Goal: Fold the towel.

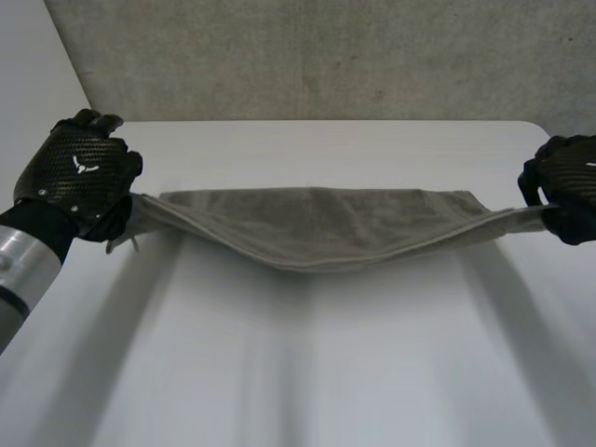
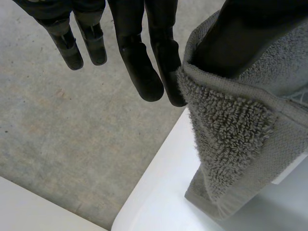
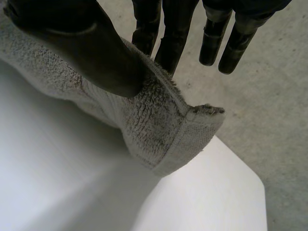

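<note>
A grey towel [image 1: 321, 228], folded double, hangs stretched above the white table [image 1: 298, 372] between my two hands and sags in the middle. My left hand [image 1: 79, 172] pinches its left end; in the left wrist view the thumb [image 2: 240, 33] presses the towel's corner [image 2: 231, 139] against the fingers [image 2: 163, 62]. My right hand [image 1: 568, 186] pinches the right end. There the thumb [image 3: 91, 53] lies on the towel corner [image 3: 163, 130], with two fingers [image 3: 173, 38] behind the cloth. Both hands are shut on the towel.
The table's far edge [image 1: 326, 123] runs just behind the towel, with a grey concrete floor [image 1: 326, 56] beyond it. The table's rounded far corners lie beyond each hand [image 2: 144, 202] [image 3: 250, 183].
</note>
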